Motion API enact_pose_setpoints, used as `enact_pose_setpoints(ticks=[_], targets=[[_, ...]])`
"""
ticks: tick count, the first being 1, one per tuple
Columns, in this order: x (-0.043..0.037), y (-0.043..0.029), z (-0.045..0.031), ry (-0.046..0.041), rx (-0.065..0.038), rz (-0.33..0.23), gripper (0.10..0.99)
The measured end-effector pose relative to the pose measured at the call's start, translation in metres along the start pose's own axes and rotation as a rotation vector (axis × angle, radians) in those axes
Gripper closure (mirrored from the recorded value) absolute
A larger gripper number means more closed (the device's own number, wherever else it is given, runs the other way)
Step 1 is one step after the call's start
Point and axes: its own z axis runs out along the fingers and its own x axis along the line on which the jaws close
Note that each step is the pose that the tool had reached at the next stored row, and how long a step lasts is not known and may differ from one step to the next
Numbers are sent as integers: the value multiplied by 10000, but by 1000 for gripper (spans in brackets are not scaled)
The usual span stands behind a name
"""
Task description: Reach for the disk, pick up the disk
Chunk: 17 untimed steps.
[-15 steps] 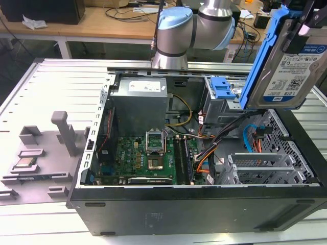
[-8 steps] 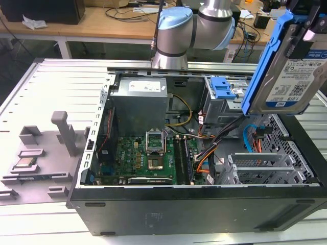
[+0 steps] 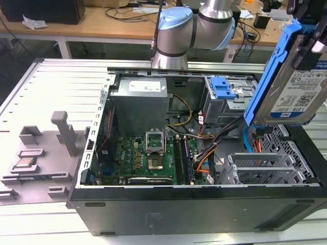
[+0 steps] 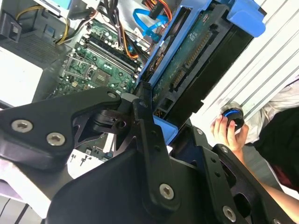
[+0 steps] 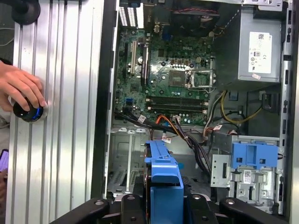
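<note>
The disk (image 3: 299,87), judged rigid, weighty and shock-sensitive, is held pinched by its blue carrier edges in the end effector (image 4: 154,116).

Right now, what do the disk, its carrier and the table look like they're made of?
The disk: apparently brushed silver metal with a paper label. Its carrier: bright blue, matte, moulded, likely plastic. The table: pale grey ribbed slats with a dull sheen, probably aluminium.

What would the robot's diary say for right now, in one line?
stage: disk lifted | hand: shut on silver hard drive in blue plastic carrier | position: above open black computer case
</note>
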Motion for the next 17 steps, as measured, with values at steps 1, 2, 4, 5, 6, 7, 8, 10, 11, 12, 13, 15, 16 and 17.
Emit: enact_pose_setpoints(ticks=[1,2,4,5,6,7,8,10,11,12,13,15,16,17], targets=[[19,0,4,1,0,0,718],[41,1,10,0,0,0,718],[90,3,21,1,0,0,718],[138,4,36,0,0,0,718],[163,4,46,1,0,0,718],[180,5,54,1,0,1,718],[192,5,59,0,0,0,718],[222,6,75,0,0,0,718],[239,6,85,0,0,0,718],[252,6,94,0,0,1,718],[269,6,108,-1,0,0,718],[297,6,132,0,0,0,718],[309,6,142,0,0,1,718],[347,6,171,2,0,0,718]])
